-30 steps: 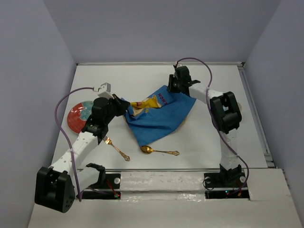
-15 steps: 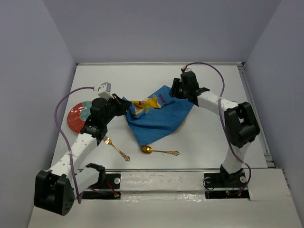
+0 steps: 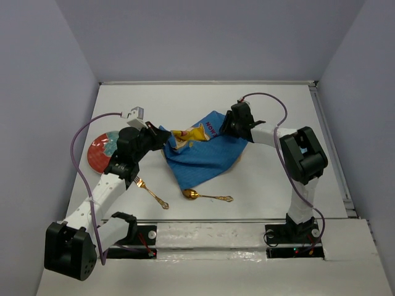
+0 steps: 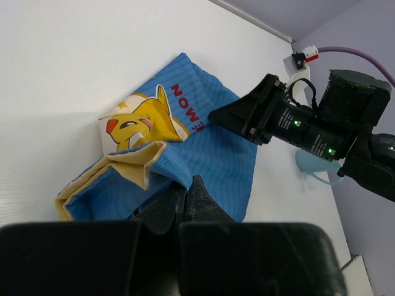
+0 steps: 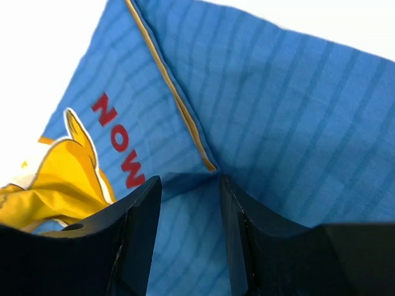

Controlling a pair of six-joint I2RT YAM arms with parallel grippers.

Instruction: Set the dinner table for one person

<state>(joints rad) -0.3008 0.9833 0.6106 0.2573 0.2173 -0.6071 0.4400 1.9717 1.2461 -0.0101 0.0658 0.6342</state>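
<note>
Since half a second ago, the right end effector (image 3: 226, 126) has come nearer and lower onto the far right part of the blue cartoon-printed placemat (image 3: 208, 154), and its elbow has swung inward. In the right wrist view its fingers (image 5: 137, 229) stand apart, with a raised crease of the cloth between their tips. The left end effector (image 3: 162, 137) sits at the placemat's left corner. The left wrist view shows its jaws pressed together on a blue fold there, beside a flap turned back to show a yellow underside. The white tabletop (image 3: 185, 98) spans the whole work area in front of the arm bases and carries everything. A red and teal plate (image 3: 99, 153) lies at its left. A gold fork (image 3: 151, 193) and a gold spoon (image 3: 207, 197) lie near the front edge, apart from the cloth.
</note>
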